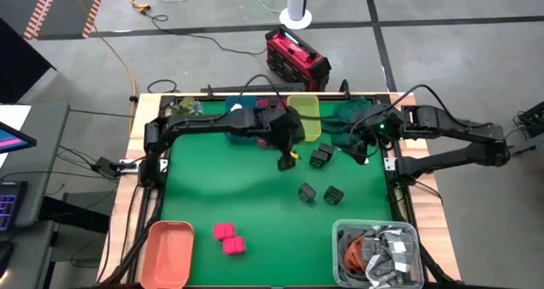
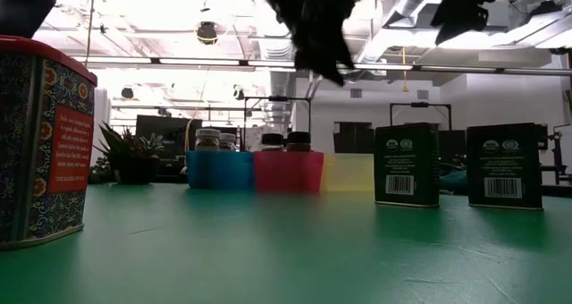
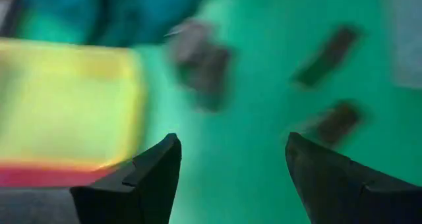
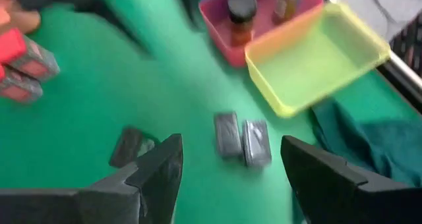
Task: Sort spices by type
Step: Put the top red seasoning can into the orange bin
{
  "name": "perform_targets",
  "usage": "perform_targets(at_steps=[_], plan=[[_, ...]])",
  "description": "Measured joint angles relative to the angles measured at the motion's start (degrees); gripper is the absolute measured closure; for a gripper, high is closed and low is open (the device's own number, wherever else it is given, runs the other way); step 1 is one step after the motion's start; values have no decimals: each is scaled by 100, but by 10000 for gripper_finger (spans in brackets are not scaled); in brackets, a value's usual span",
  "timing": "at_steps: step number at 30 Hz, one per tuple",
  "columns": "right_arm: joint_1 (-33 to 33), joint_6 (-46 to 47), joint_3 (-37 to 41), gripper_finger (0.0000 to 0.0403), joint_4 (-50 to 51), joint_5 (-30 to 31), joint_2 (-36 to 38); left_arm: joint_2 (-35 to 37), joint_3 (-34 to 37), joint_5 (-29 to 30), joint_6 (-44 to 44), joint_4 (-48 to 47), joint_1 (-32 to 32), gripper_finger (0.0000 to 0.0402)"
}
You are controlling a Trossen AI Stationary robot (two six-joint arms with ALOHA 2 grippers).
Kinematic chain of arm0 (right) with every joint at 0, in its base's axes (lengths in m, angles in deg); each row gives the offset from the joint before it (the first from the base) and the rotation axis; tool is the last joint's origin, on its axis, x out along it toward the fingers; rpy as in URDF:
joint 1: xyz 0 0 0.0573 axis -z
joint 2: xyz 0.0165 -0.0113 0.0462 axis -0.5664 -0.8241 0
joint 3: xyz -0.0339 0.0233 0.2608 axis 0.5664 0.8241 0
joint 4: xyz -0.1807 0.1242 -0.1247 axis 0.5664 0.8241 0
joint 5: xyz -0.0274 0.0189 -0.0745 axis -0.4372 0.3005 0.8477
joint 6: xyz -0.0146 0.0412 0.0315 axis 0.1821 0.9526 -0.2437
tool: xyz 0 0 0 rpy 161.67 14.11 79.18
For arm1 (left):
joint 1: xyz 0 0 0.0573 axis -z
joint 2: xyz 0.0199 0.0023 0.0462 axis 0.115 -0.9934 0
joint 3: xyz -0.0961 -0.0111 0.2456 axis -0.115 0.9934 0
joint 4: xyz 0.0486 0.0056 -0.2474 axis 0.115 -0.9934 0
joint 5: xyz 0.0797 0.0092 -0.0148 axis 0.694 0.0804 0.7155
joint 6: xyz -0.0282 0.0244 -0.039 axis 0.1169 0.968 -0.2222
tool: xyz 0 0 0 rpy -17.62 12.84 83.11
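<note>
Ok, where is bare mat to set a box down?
Free: the green mat left of the black boxes, above the pink blocks. The yellow bin is empty. Crowded: the back row under the left gripper, and the grey bin.

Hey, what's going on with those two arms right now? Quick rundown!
Left gripper jaws open, empty, by yellow bin. Right gripper open, empty. Four black boxes loose on mat. Nothing blocking.

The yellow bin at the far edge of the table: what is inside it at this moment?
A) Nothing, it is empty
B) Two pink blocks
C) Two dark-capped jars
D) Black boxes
A: in the right wrist view the yellow bin shows only its bare floor, while the dark-capped jars stand in the pink bin beside it.
</note>
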Motion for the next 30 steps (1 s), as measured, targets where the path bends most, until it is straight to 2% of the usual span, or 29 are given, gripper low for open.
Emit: perform_targets(at_steps=[5, 11, 18, 30], plan=[[141, 24, 0, 119, 175, -93, -2, 0, 62, -695, -88, 875, 461, 141], [139, 278, 0, 119, 263, -102, -2, 0, 315, -829, -108, 1624, 825, 141], [172, 1153, 0, 119, 491, -102, -55, -24, 1266, -905, -282, 2642, 837, 141], [-45, 1662, 0, 119, 512, -95, -102, -13, 2343, -992, -163, 3925, 837, 141]])
